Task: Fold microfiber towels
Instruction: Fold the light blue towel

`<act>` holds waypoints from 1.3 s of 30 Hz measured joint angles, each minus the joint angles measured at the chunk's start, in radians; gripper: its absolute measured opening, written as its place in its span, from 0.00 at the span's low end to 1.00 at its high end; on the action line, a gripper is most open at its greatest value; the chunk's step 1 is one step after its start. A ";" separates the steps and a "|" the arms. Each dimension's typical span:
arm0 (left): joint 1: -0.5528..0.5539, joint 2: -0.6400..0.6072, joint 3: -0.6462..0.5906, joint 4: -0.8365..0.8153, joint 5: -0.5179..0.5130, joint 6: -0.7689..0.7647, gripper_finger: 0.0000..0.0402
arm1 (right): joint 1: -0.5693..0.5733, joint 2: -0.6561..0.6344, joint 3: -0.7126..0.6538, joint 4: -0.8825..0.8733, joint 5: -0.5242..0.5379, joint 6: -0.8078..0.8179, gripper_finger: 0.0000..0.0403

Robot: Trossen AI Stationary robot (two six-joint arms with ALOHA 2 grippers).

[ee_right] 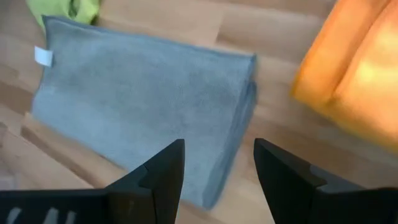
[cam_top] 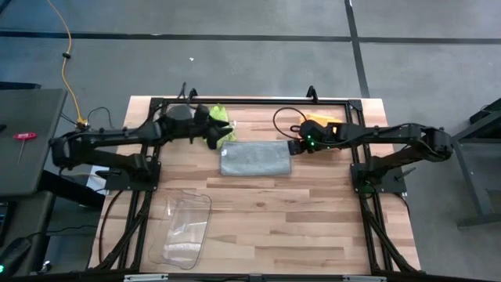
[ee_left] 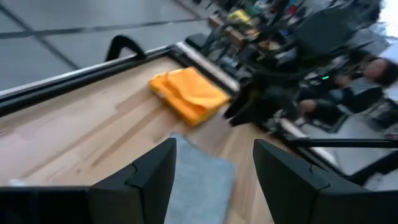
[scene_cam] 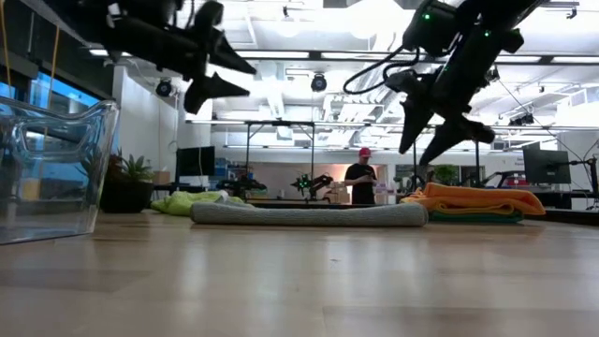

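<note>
Folded grey microfiber towel (cam_top: 255, 159) lies mid-frame, small white tag (ee_right: 43, 56) blank (nothing readable). Left gripper (cam_top: 213, 128) and right gripper (cam_top: 295, 145) hover either side, fingers spread, holding nothing.

Worktop (cam_top: 313, 211) is pale wood planks with a light satin sheen. Grey towel (cam_top: 255, 159) looks soft, matt and fuzzy, same nap on the orange one (ee_right: 348, 68) and the lime one (cam_top: 221, 117). At 7 o'clock, the bin (cam_top: 183, 229) is clear glossy plastic.
</note>
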 joint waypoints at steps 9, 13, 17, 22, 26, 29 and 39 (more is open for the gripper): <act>-0.029 -0.062 -0.041 0.003 0.007 -0.007 0.50 | -0.007 0.206 0.000 0.066 -0.059 0.076 0.46; -0.041 -0.061 -0.041 -0.014 -0.004 -0.006 0.50 | -0.007 0.306 0.004 0.115 -0.074 0.098 0.46; -0.045 -0.061 -0.041 -0.034 -0.009 -0.007 0.50 | -0.005 0.366 0.030 0.122 -0.099 0.128 0.46; -0.047 -0.060 -0.041 -0.053 -0.009 0.009 0.50 | 0.016 0.387 0.052 0.128 -0.081 0.184 0.46; -0.047 -0.060 -0.041 -0.056 -0.010 0.036 0.50 | 0.020 0.391 0.053 0.130 -0.071 0.225 0.45; -0.047 -0.060 -0.041 -0.060 -0.012 0.051 0.50 | 0.024 0.416 0.055 0.127 -0.061 0.248 0.39; -0.046 -0.060 -0.041 -0.074 -0.066 0.054 0.50 | 0.041 0.451 0.056 0.139 -0.002 0.294 0.03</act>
